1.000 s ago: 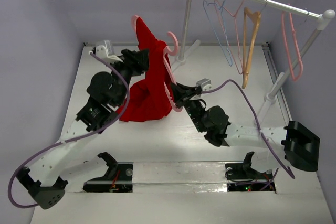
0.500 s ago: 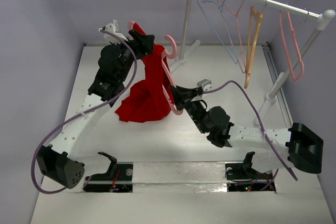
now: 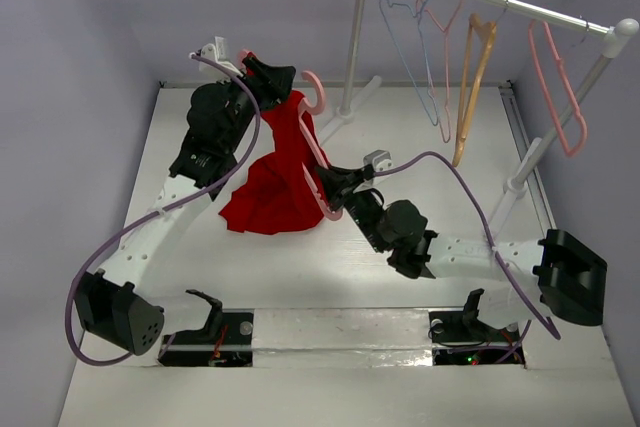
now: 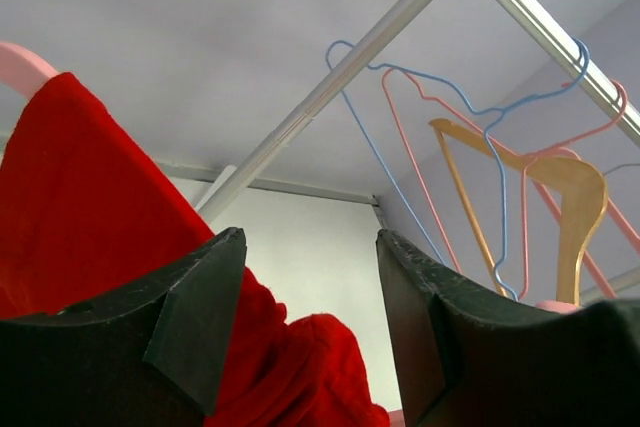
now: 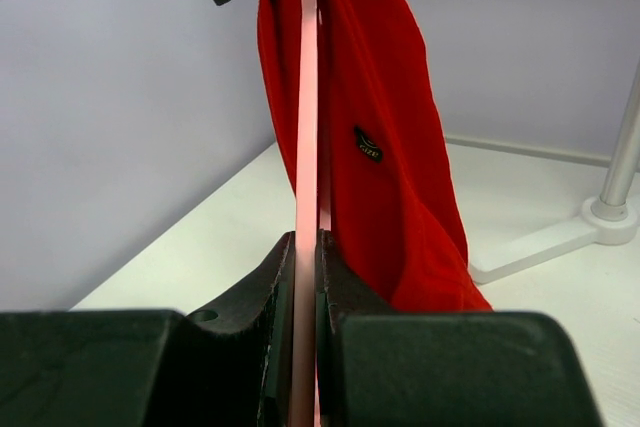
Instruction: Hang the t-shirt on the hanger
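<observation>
The right pincer (image 5: 305,242) is clamped on the pale pink hanger (image 5: 306,97). It grips the thin lower edge so the frame stands upright above its fingers, probably to give the other arm a steady form to dress. The red t-shirt (image 3: 275,182) hangs draped over that frame, just above and beyond the right pincer, its lower part spreading toward the tabletop (image 3: 250,267). The left pincer (image 3: 272,77) sits at the shirt's top, fingers apart with cloth bunched loosely between them. It looks placed to tug fabric over the hanger's shoulder.
</observation>
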Controlling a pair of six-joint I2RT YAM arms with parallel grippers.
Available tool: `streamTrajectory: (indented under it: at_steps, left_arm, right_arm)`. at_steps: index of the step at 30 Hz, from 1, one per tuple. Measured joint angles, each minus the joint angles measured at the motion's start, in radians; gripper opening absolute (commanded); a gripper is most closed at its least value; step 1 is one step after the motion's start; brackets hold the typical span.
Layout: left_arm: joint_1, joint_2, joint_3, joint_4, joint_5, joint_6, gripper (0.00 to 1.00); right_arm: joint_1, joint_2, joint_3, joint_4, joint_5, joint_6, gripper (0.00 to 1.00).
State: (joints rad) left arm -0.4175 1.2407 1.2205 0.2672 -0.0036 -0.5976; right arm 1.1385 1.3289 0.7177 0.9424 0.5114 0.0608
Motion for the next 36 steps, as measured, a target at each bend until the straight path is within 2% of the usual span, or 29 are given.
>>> streamTrajectory:
  at_steps: [10, 16, 21, 25, 34, 36]
  left_arm:
    - [0.009, -0.046, -0.082, 0.012, -0.101, 0.005, 0.63]
    - [0.05, -0.072, -0.095, 0.008, -0.127, 0.009, 0.64]
    - [0.066, -0.023, -0.075, 0.004, -0.106, 0.009, 0.62]
    - [0.067, 0.027, -0.052, 0.002, -0.083, 0.006, 0.59]
    - [0.07, 0.07, -0.065, 0.064, 0.005, -0.039, 0.38]
    - [0.068, 0.064, -0.091, 0.093, 0.014, -0.056, 0.36]
  right_arm:
    - [0.0, 0.002, 0.012, -0.044, 0.004, 0.0, 0.0]
    - [0.0, 0.002, 0.014, -0.045, 0.003, -0.001, 0.0]
    - [0.0, 0.002, 0.014, -0.045, 0.0, 0.0, 0.0]
    - [0.0, 0.002, 0.014, -0.045, -0.003, 0.0, 0.0]
    - [0.0, 0.008, 0.03, -0.056, -0.006, 0.0, 0.0]
    - [0.0, 0.023, 0.044, -0.061, -0.003, -0.001, 0.0]
